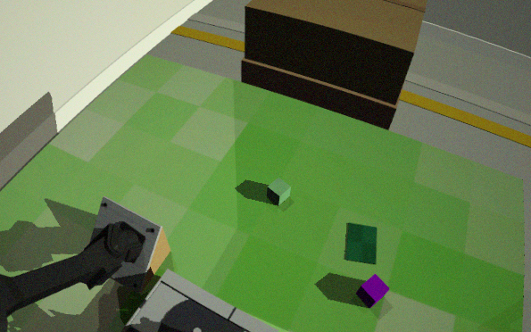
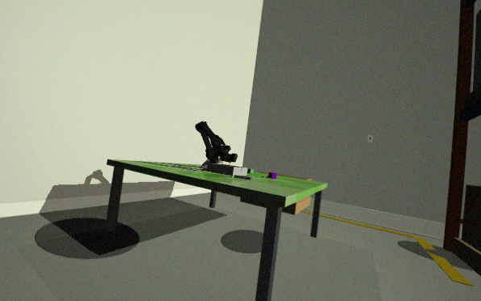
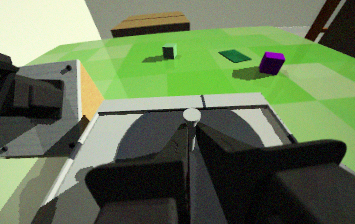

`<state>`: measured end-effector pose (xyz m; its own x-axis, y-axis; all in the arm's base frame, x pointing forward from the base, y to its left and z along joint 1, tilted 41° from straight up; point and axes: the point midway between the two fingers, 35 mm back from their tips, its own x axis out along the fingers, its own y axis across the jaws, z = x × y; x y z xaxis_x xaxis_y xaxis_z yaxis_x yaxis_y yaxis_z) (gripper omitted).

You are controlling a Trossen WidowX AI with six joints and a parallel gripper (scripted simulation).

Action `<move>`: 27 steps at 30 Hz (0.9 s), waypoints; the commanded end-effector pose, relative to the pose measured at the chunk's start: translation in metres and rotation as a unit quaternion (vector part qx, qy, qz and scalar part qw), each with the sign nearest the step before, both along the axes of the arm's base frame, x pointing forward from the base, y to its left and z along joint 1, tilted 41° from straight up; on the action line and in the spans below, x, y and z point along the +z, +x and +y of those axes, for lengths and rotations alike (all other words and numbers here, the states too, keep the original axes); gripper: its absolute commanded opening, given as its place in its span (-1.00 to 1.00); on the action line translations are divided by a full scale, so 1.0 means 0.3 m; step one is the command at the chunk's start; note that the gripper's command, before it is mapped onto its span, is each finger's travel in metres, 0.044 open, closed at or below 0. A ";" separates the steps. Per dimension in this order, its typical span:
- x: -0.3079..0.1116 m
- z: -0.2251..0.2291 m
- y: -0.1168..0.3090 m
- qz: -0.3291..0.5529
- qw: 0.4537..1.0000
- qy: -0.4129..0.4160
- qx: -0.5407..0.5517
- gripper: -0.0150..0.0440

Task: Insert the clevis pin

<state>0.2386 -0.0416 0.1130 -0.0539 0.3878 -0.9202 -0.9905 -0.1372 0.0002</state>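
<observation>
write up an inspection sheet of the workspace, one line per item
surface: green checkered table top
pin: upright in the end effector, round head on top; whether its tip is in a hole cannot be told
disc: dark grey, inside the tray
tray: rimmed, light grey
clutter: pale green cube, purple block, dark green flat patch
end effector: shut on the pin
cables: nothing seen
surroundings: pale wall, grey wall, yellow floor line, brown box beyond the table

A black arm (image 2: pixel 212 139) rises above a green table (image 2: pixel 305 190).
</observation>
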 end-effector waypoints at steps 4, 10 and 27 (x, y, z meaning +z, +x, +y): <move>0.000 0.000 0.012 -0.001 1.000 -0.001 -0.002 -0.49; 0.000 0.002 0.021 -0.001 1.000 -0.001 -0.002 -0.49; 0.001 0.004 0.044 -0.001 1.000 -0.001 -0.002 -0.49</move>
